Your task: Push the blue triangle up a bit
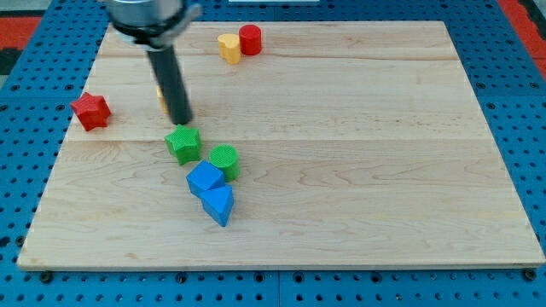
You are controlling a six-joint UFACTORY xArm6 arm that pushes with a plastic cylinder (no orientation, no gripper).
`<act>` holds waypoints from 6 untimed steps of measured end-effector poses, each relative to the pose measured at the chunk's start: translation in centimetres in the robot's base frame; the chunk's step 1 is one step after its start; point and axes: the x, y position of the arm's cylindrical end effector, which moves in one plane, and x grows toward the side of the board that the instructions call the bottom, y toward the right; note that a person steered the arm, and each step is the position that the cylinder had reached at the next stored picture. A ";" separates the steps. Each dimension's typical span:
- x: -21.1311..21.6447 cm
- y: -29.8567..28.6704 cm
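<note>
The arm ends in a plain dark rod, so there is no claw to be open, closed or clamped on anything; my tip (182, 122) rests on the pale wooden board (384, 170) just at the twelve o'clock edge of the green star-shaped block (183, 143), close enough that I cannot tell whether they touch.

The blue triangular block (218, 205), the one to be moved, lies toward the view's bottom left of centre. It sits at the six o'clock end of a tight cluster: the blue cube-like block (205, 178) presses against it at about eleven o'clock, and the green round block (224, 161) stands just beyond at twelve.

That packing matters. My judgement is that the tip is on the wrong side for an upward shove: it stands at roughly eleven o'clock from the triangle, with the star between them. To send it upward, the rod would need to come round to its six o'clock face. Pushing straight up would likely carry the blue cube and green cylinder along too.

Well away sit a red star-shaped block (91, 111) at the view's left, and a yellow heart-like block (229, 48) touching a red cylinder (250, 40) near the top. A sliver of orange or yellow shows behind the rod; its shape is hidden.
</note>
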 end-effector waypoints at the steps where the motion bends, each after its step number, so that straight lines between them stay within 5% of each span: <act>1: -1.6 2.7; 2: -5.1 1.9; 4: -5.1 -8.0; 6: 5.0 7.8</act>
